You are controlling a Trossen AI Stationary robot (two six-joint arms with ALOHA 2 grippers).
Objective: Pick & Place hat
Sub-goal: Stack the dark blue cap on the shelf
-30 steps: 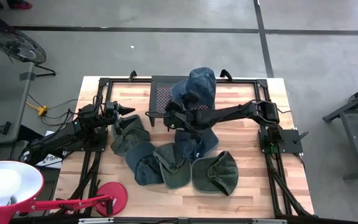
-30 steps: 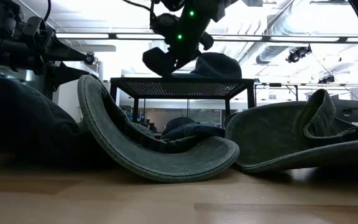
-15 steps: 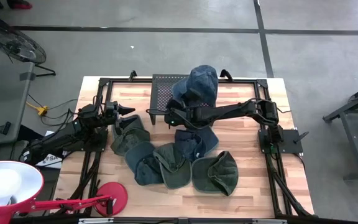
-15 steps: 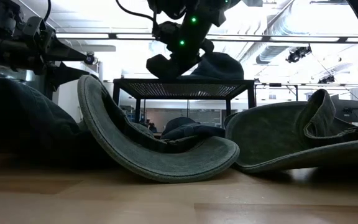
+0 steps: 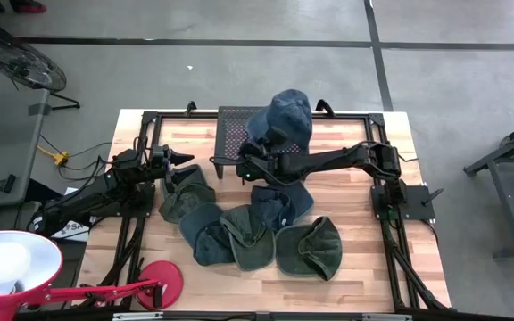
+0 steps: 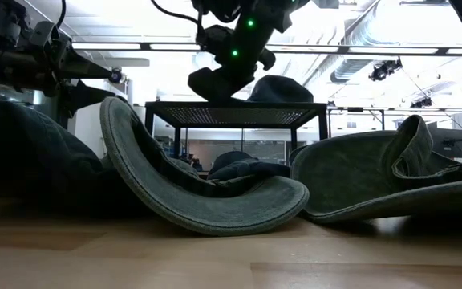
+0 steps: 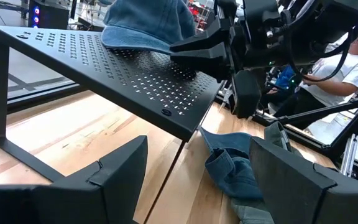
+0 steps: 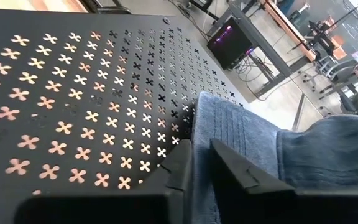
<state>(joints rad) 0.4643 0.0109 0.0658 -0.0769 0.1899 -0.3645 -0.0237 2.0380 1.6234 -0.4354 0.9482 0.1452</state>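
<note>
High view shows the right end effector [image 5: 259,153] reaching in over the black perforated rack [image 5: 233,134] at the far side of the wooden worktop [image 5: 355,259], its fingers pressed onto the brim of a blue denim hat [image 5: 286,116] that lies on the rack's top. Right wrist view shows this closely: the two dark fingers [image 8: 229,165] are closed on the edge of the hat's stitched brim [image 8: 222,127], which rests flat on the cross-punched metal sheet. From the left wrist view the hat [image 7: 145,25] sits near one end of the rack [image 7: 104,74], crown up, with the right arm's fingers clamped at its brim.

The left end effector [image 5: 178,158] waits spread wide, near the left side of the rack above the worktop and holding nothing; its two dark fingers [image 7: 114,177] stand well apart.

Several more denim hats [image 5: 257,227] lie in a loose heap on the worktop in front of the rack, some of them upturned. A red lamp [image 5: 12,267] stands at the near left corner.
</note>
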